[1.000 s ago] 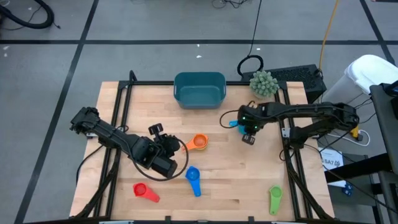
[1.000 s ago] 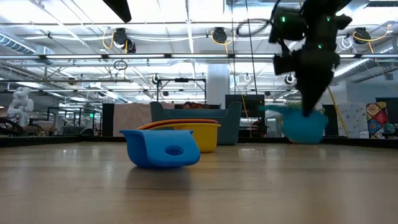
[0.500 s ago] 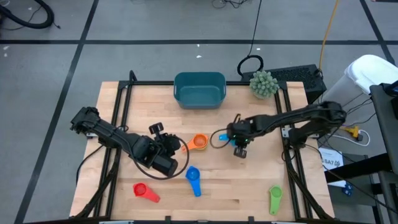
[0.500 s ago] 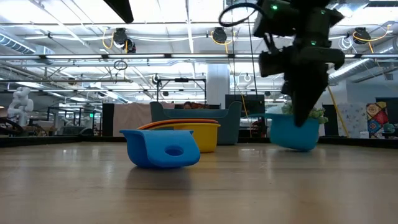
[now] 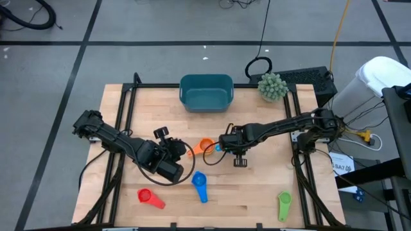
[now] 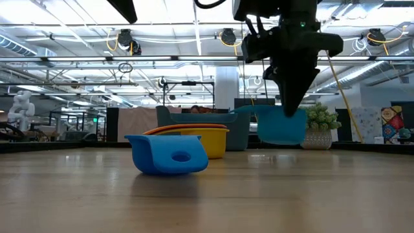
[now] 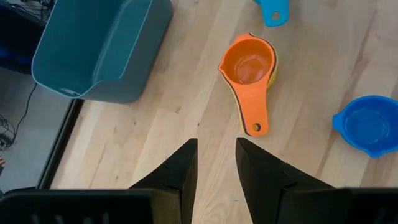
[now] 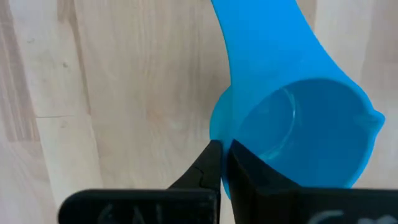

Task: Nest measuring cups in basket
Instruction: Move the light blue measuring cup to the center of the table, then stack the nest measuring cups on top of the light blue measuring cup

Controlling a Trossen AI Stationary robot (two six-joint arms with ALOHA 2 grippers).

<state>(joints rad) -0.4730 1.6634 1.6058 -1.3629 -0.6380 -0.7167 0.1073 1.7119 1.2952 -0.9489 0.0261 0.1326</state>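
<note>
My right gripper (image 5: 223, 145) is shut on a light blue measuring cup (image 8: 298, 137), held above the table beside an orange cup (image 5: 205, 146) that sits nested in a yellow one (image 6: 206, 144). My left gripper (image 5: 185, 153) is open and empty just left of the orange cup (image 7: 249, 68). A dark blue cup (image 5: 200, 186), a red cup (image 5: 151, 197) and a green cup (image 5: 284, 205) lie on the table nearer the front. The teal basket (image 5: 205, 92) stands at the far middle. My right gripper pinches the light blue cup's bowl wall at the rim (image 8: 221, 134), beside the root of the handle, one finger inside the bowl and one outside. The fingers come from above, pointing down. The cup (image 6: 281, 126) hangs below them, mouth up, clear of the table.
A spiky green plant ball (image 5: 272, 85) stands at the far right, beside the basket. The dark blue cup (image 6: 168, 155) lies mouth up near the front middle. Black frame rails run along the table's left and right sides.
My right gripper has carried the light blue cup from the right of the table toward the left and a little nearer, up to the orange cup. The cup has stayed in its hold and clear of the table.
</note>
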